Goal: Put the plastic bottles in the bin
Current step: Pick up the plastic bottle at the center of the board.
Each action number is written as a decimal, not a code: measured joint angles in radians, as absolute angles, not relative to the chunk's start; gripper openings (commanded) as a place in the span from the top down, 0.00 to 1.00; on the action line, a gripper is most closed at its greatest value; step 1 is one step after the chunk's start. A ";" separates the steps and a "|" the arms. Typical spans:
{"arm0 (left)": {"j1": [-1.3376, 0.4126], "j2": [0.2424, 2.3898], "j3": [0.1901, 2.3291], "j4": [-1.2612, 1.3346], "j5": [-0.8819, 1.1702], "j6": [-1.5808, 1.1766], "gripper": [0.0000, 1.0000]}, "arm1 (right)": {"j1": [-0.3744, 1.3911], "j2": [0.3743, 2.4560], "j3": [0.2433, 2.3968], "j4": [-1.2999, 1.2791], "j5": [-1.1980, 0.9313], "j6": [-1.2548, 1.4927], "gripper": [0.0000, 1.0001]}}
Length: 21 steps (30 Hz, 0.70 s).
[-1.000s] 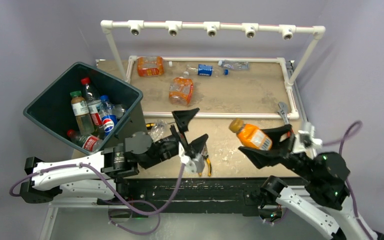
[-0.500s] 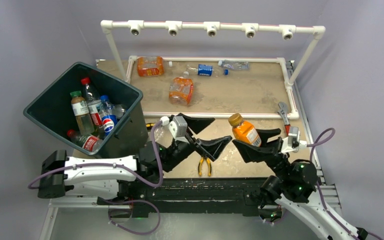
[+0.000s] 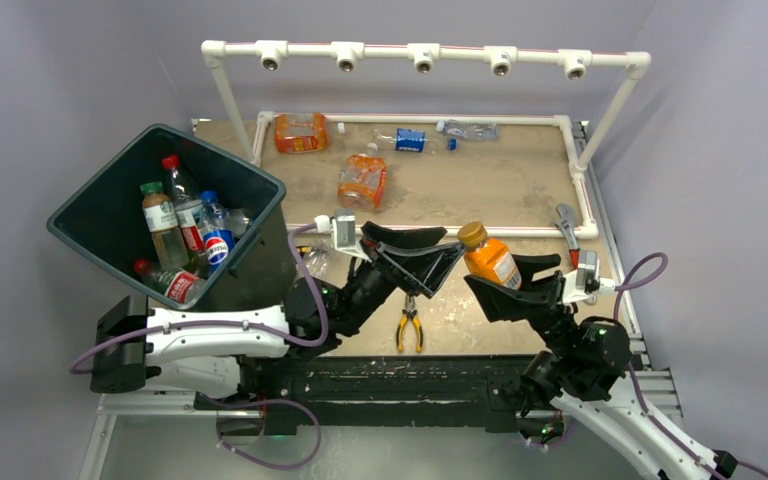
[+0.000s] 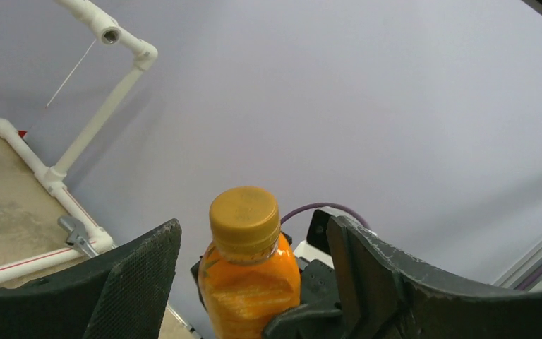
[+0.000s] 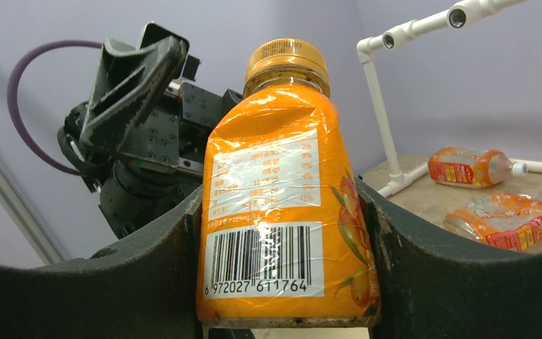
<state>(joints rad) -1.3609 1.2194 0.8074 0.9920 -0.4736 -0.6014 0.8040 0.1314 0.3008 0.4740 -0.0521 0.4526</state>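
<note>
The right arm is sloping up from its base, and the right pincer (image 5: pixel 280 233) is gripping an orange plastic bottle with a tan cap (image 3: pixel 488 262) upright by its body. The left arm is lying low and pointing across toward it. The left pincer (image 4: pixel 254 226) is standing open around the bottle's neck, with a gap showing on either side. The dark teal plastic bin (image 3: pixel 110 205), holding several bottles, is sitting well to that pincer's left, beside its elbow.

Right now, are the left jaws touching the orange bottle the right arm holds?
Apart. Left wrist view: clear gap on each side between the left jaws and the orange bottle.
</note>
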 measured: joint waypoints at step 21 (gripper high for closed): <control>-1.295 1.335 0.943 0.815 -0.389 -0.788 0.68 | 0.804 0.196 0.301 0.506 -0.070 0.451 0.74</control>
